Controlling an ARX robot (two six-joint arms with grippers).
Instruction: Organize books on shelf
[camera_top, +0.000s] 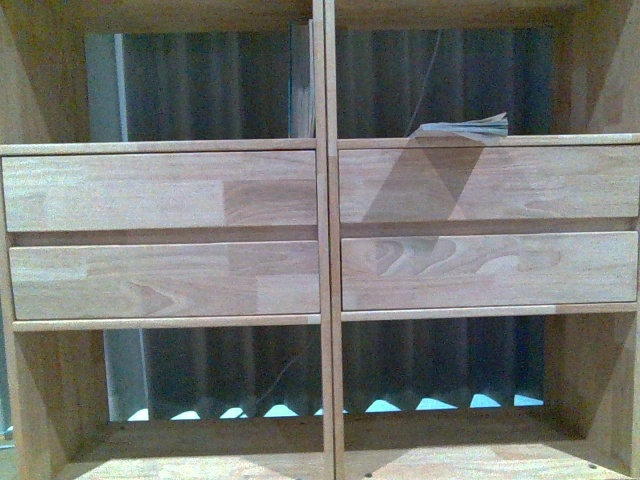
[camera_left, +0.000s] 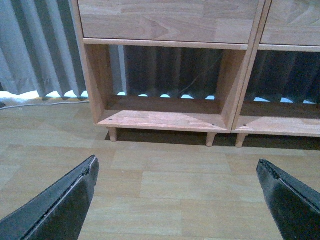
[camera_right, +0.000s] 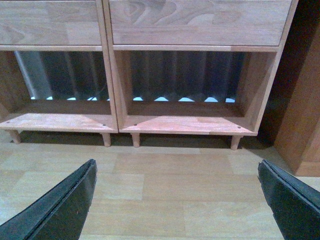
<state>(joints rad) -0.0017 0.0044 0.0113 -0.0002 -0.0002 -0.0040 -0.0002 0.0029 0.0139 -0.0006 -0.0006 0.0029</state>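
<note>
The light-wood shelf (camera_top: 160, 190) fills the front view, with two drawer panels per column and open compartments above and below. A thin white softcover book (camera_top: 465, 127) lies flat in the upper right compartment. A tan-edged book with a teal strip (camera_top: 301, 80) stands upright against the centre divider in the upper left compartment. Neither arm shows in the front view. My left gripper (camera_left: 176, 162) is open and empty, low over the floor facing the shelf's (camera_left: 165, 20) lower left compartment. My right gripper (camera_right: 176, 164) is open and empty, facing the shelf's (camera_right: 200, 22) lower right compartment.
A grey curtain (camera_top: 200, 85) hangs behind the backless shelf. Light wood-plank floor (camera_left: 170, 190) lies between the grippers and the shelf's short legs. A darker wooden piece of furniture (camera_right: 305, 100) stands beside the shelf's right side.
</note>
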